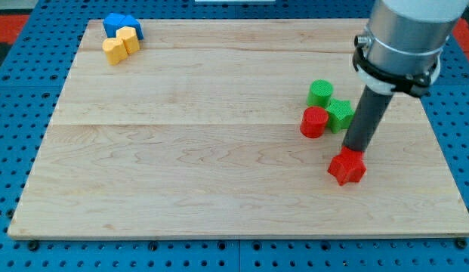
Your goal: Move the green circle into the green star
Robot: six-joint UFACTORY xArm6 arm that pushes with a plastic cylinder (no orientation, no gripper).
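Note:
The green circle point(320, 93) lies right of the board's middle, touching the green star point(340, 113) just below and to its right. A red cylinder point(313, 122) sits against the star's left side. My tip point(356, 149) is at the lower end of the dark rod, just below and right of the green star and right at the top edge of a red star-shaped block point(347, 167). The tip is about two block-widths from the green circle, with the green star between them.
Two blue blocks point(121, 25) and two yellow blocks point(121, 44) cluster at the board's top left corner. The wooden board point(181, 151) lies on a blue perforated table. The arm's grey body point(404, 34) hangs over the top right.

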